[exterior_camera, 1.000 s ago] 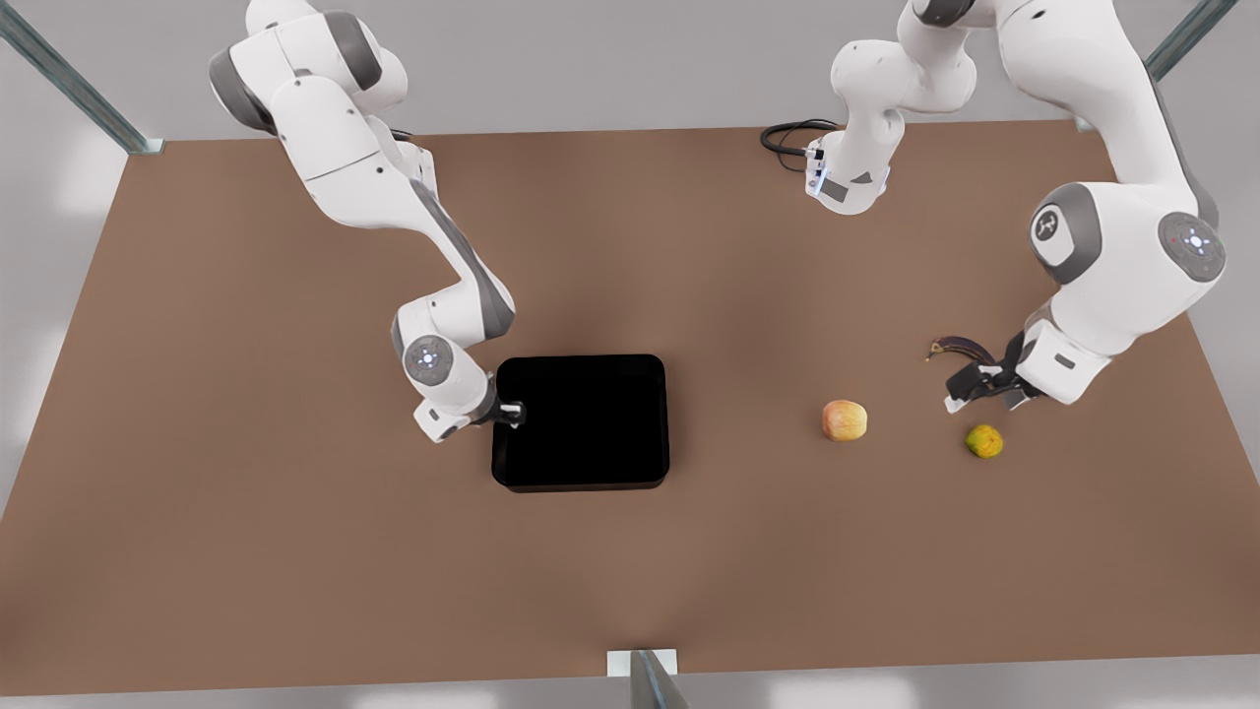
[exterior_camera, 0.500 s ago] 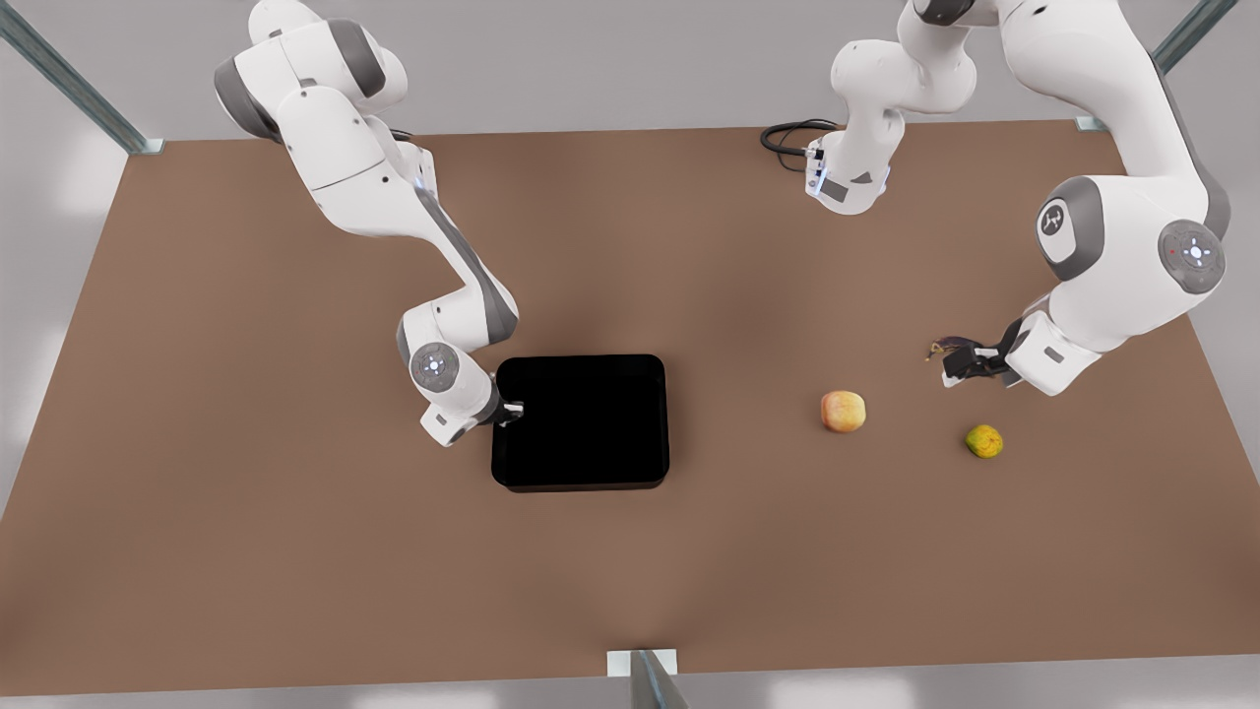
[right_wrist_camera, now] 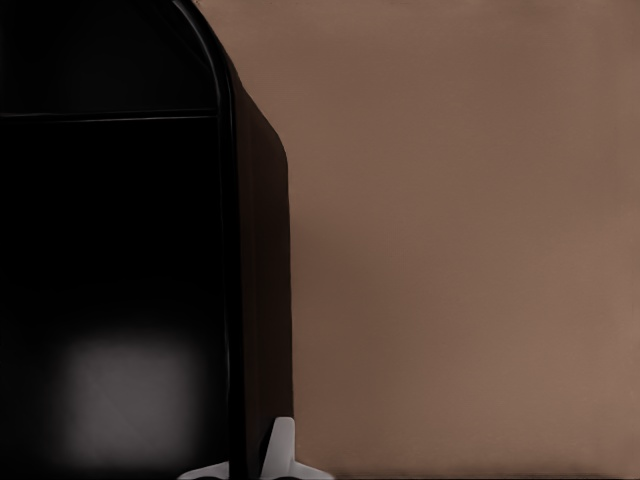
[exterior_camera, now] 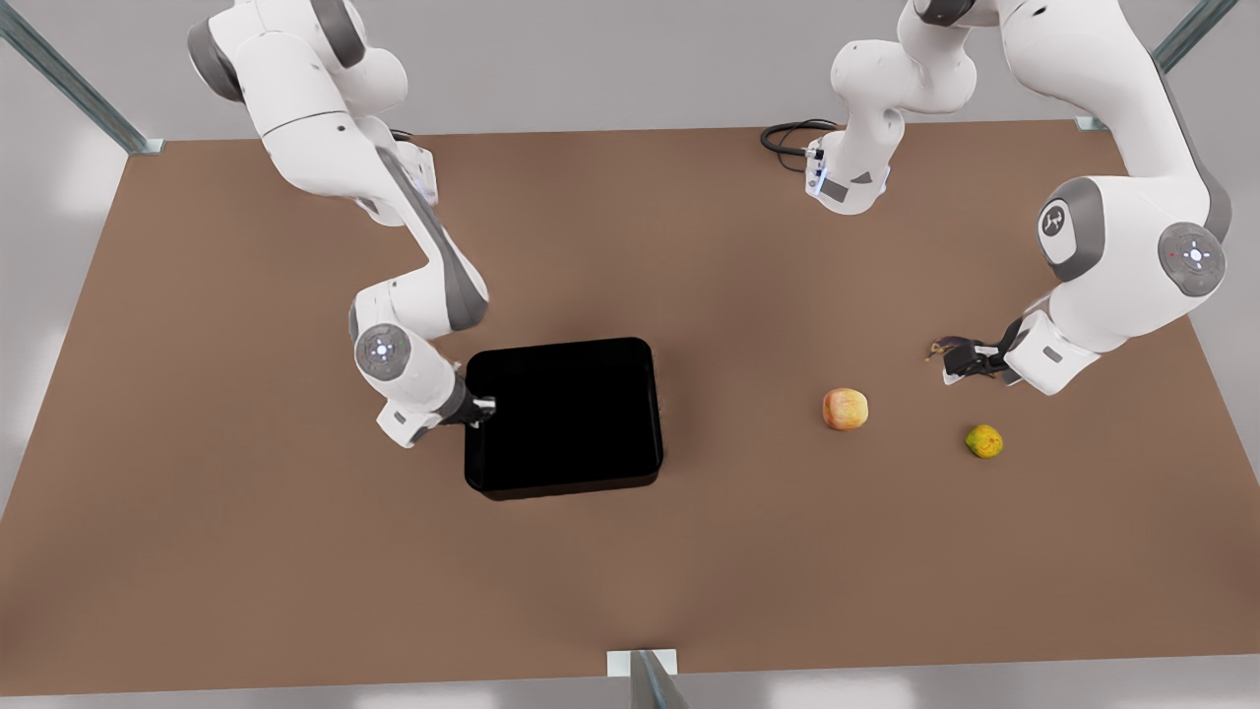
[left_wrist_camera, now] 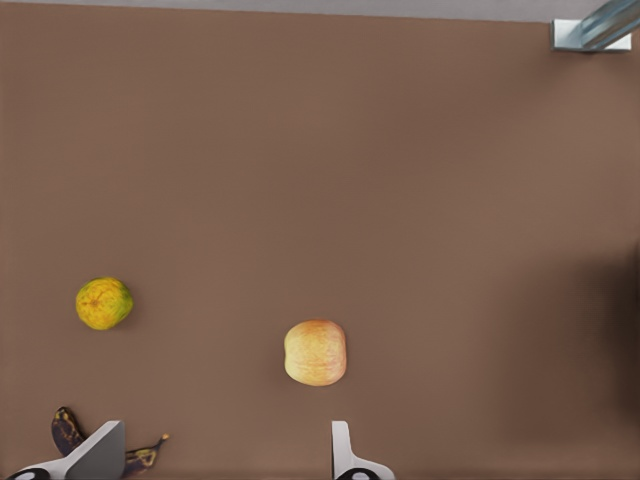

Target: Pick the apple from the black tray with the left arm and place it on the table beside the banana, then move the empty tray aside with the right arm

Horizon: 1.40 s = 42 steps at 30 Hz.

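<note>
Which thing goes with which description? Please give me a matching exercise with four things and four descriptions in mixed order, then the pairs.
1. tray
2. apple
3. banana
4. right gripper

a. dark, curved, under the left gripper
b. shut on a black rim
c. empty, glossy black
d. on the table, alone, left of the green fruit in the front view

Pairs: 1-c, 2-d, 3-a, 4-b

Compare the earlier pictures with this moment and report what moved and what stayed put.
The right gripper, shut on the rim of the black tray, has lifted it off the table, moved it a little toward the front view's left and turned it slightly. The left gripper pulled back early on from near the yellow-green fruit to over the banana, then held there, open. The apple and the fruit stayed on the table.
</note>
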{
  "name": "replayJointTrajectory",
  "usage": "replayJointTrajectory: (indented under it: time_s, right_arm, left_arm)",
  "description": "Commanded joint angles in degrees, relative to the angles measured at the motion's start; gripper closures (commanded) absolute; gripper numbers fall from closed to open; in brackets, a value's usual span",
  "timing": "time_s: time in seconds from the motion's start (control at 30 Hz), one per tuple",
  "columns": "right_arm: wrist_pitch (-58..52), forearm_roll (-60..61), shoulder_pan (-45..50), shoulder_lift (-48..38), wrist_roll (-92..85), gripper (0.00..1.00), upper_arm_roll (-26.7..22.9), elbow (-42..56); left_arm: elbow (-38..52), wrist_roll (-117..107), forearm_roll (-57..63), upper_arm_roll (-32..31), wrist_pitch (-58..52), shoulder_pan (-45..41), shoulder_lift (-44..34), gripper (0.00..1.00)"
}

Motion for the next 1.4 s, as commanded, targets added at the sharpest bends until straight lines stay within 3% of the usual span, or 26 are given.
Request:
replayJointTrajectory:
  time_s: [0.0,0.13,0.4,0.53,0.83,0.87,0.93,1.0,1.07,1.2,1.37]
  right_arm:
    - [-13.65,-1.0,-1.99,-0.37,-10.61,0.87,-0.04,2.72]
    - [-20.42,-1.53,-9.98,-0.37,-24.4,0.87,-0.22,6.86]
    - [-21.66,-3.64,-10.69,2.17,-52.88,0.88,-14.45,12.04]
    - [-21.3,-3.64,-17.02,5.86,-61.94,0.89,-14.63,15.47]
    - [-16.03,-3.64,-20.27,18.96,-62.39,0.86,-15.07,21.27]
    - [-16.03,-3.64,-20.27,19.58,-61.77,0.78,-15.16,21.62]
    - [-14.71,-3.55,-20.09,19.58,-60.89,0.34,-15.33,22.06]
    - [-14.89,-2.07,-19.92,18.79,-60.01,0.05,-15.42,22.68]
    - [-17.43,2.95,-18.42,13.26,-58.26,0.0,-14.63,24.79]
    - [-24.03,2.07,-17.98,0.86,-41.39,0.0,-5.75,24.79]
    - [-24.47,0.75,-17.1,-0.02,-15.46,0.0,-6.37,24.79]
  left_arm:
    - [0.03,0.83,0.08,0.03,-0.05,0.01,-0.05,0.0]
    - [0.03,0.83,0.08,0.03,-0.05,0.01,-0.14,0.0]
    - [-0.06,0.83,0.08,0.03,-0.14,0.01,-0.05,0.0]
    - [0.03,0.83,0.17,-0.06,0.21,0.01,0.21,0.0]
    - [1.0,0.74,3.25,-0.5,1.44,-0.34,0.48,0.0]
    - [1.0,0.74,3.25,-0.5,1.53,-0.34,0.57,0.0]
    - [1.0,0.74,3.33,-0.5,1.53,-0.34,0.65,0.0]
    - [1.0,0.74,3.34,-0.5,1.62,-0.34,0.74,0.0]
    - [1.0,0.74,3.34,-0.5,1.62,-0.34,0.74,0.0]
    - [1.0,0.74,3.42,-0.5,1.62,-0.34,0.74,0.0]
    - [1.0,0.74,3.51,-0.59,1.62,-0.43,0.65,0.0]
